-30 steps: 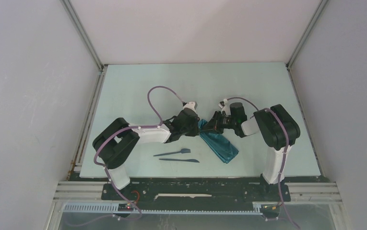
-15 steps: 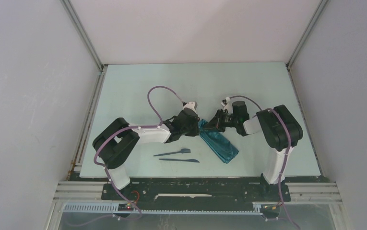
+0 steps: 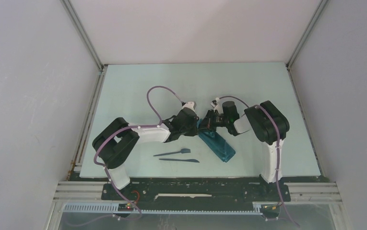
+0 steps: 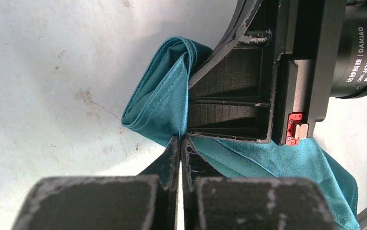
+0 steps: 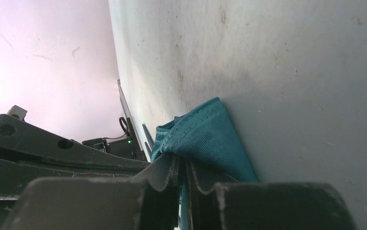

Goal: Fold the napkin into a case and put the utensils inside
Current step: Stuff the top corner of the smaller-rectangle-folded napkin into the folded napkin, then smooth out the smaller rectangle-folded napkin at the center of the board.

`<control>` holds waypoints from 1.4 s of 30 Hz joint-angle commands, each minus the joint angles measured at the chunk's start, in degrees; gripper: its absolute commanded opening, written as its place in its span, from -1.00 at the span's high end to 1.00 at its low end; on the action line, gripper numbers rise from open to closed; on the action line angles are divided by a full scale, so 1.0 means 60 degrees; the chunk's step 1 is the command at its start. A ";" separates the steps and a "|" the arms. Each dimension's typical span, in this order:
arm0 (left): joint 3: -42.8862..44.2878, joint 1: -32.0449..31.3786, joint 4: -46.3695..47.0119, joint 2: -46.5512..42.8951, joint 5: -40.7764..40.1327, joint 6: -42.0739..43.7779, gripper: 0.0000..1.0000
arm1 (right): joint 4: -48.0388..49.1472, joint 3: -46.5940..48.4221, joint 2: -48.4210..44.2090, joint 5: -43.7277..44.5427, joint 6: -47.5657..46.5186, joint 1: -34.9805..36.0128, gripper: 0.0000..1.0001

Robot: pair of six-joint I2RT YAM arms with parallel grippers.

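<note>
Since a second ago my right arm has swung left, carrying its end of the napkin toward the left arm, and the cloth band now looks narrower. Both wrist views show the left jaws and the right jaws pinched shut on the far end of the teal cloth, nearly touching each other. I judge the folding well along but unfinished: the napkin lies as a long layered band on the desk. Just left of it the fork and knife lie untouched, so loading them remains.
</note>
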 commanded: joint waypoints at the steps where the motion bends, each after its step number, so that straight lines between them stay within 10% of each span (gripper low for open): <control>1: 0.0397 0.0052 0.0140 -0.0236 0.0099 -0.0112 1.00 | 0.0266 -0.0372 -0.0353 -0.0023 0.0153 -0.0067 0.69; 22: 0.1224 0.0122 -0.0581 0.0352 0.0849 -0.0247 0.75 | -0.5948 -0.0883 -0.3982 0.0671 -0.3319 -0.1419 0.23; 34: 0.0449 0.0252 -0.0519 -0.1355 0.1698 -0.0392 -0.22 | -0.5754 -0.1088 -0.3677 0.0938 -0.3200 -0.0941 0.29; 39: 0.0020 0.0707 -0.0359 -0.2037 0.2518 -0.0935 -0.20 | -0.6613 -0.1090 -0.4420 0.1450 -0.3573 -0.0879 0.29; 42: 0.0315 0.0967 -0.0130 -0.1385 0.3274 -0.1184 0.14 | -0.6980 -0.1088 -0.4646 0.1672 -0.3754 -0.0831 0.28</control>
